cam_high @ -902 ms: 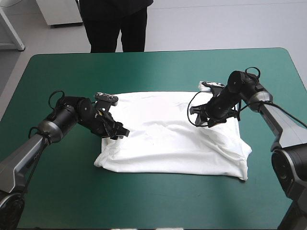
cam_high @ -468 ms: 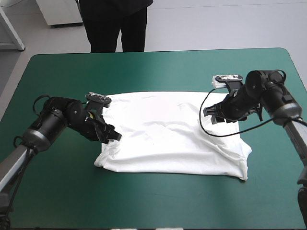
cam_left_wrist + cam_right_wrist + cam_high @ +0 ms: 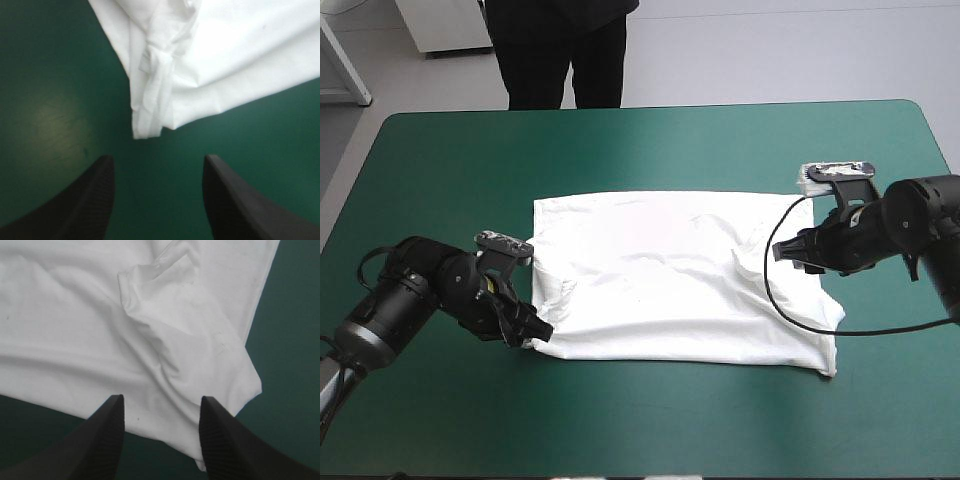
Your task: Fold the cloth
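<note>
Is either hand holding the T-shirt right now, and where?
Nothing is held: the left hand and the right hand both stand open, the T-shirt lying free.

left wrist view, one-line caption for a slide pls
Open left gripper poised just short of a bunched corner of the white T-shirt on the teal-green cover.

I get bright, even overhead light; pale glare on the counter (image 3: 50,122), faint shadows creasing the T-shirt (image 3: 670,280).
</note>
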